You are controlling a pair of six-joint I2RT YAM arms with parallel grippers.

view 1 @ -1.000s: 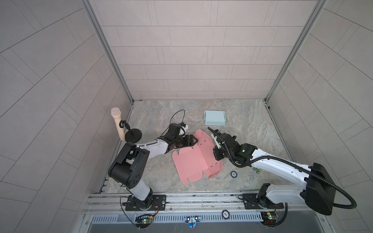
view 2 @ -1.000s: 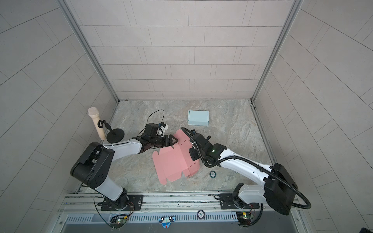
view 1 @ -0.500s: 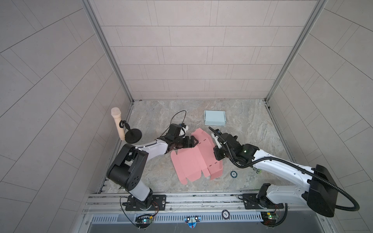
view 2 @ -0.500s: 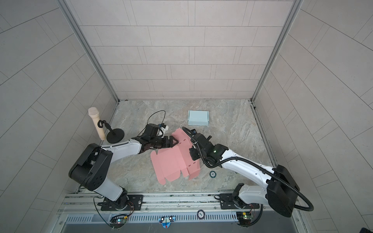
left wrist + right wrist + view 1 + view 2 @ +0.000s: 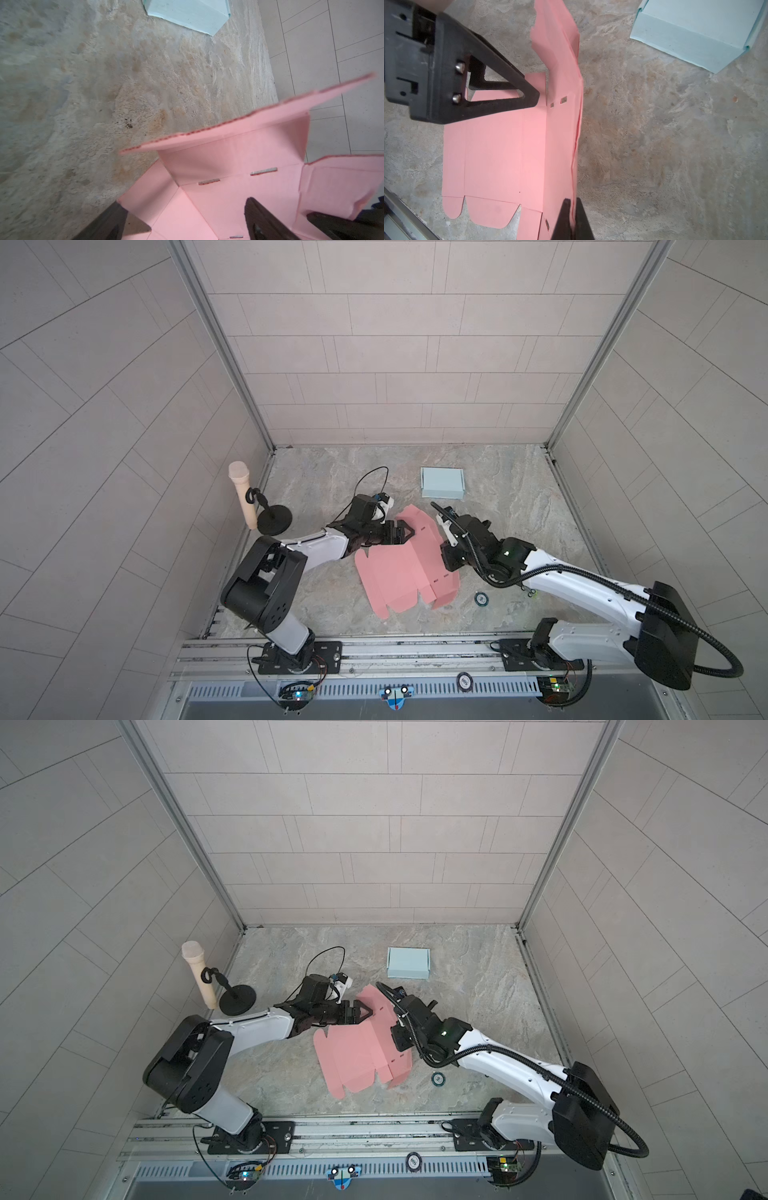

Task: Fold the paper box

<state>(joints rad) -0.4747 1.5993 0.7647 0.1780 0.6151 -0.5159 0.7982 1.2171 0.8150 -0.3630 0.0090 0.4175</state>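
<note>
Two hands: left hand (image 5: 406,531) spread, right hand (image 5: 572,211) pinching one pink paper box (image 5: 399,576); one blue box (image 5: 441,483).

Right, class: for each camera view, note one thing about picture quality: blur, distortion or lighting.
In both top views, wide-angle perspective splays the side walls outward, and even light leaves only soft shadows around the pink paper box. In the left wrist view, the raised flap has a blurred edge. In the right wrist view, the creases are crisp and nothing glares.
</note>
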